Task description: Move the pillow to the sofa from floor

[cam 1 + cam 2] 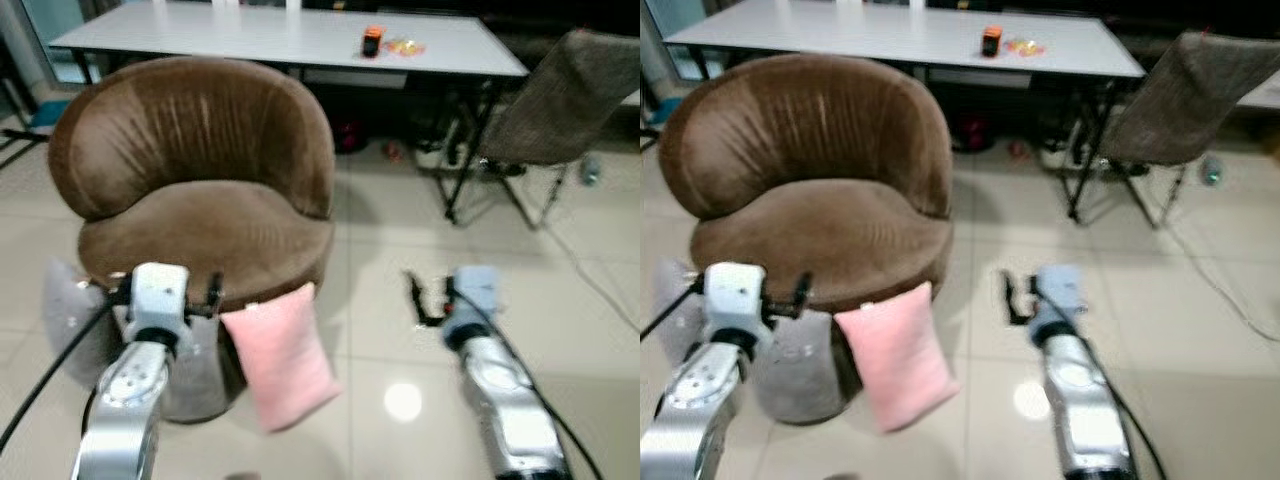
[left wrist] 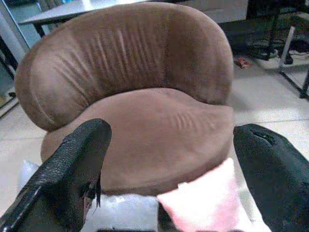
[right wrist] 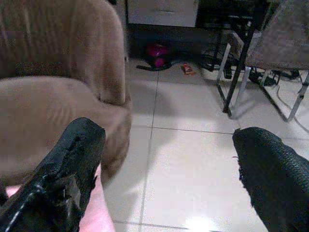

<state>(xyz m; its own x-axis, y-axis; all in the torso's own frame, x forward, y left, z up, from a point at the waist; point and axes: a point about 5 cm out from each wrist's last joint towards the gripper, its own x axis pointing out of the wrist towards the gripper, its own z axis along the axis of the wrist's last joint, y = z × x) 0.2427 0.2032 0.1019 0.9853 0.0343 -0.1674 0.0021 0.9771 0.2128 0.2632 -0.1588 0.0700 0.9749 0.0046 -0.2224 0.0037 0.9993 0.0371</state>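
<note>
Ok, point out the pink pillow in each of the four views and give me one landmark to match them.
Left eye view: pink pillow low centre, leaning on the brown armchair.
Right eye view: low, left of centre.
Left wrist view: bottom edge, between the open black fingers.
Right wrist view: a pink sliver at the bottom corner.
Shared landmark: the brown armchair.

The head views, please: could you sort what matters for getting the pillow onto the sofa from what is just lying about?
Job: pink pillow leaning against the brown sofa; left gripper and right gripper, both open.
Lying about: grey cushions, table, orange can, folding chair.
</note>
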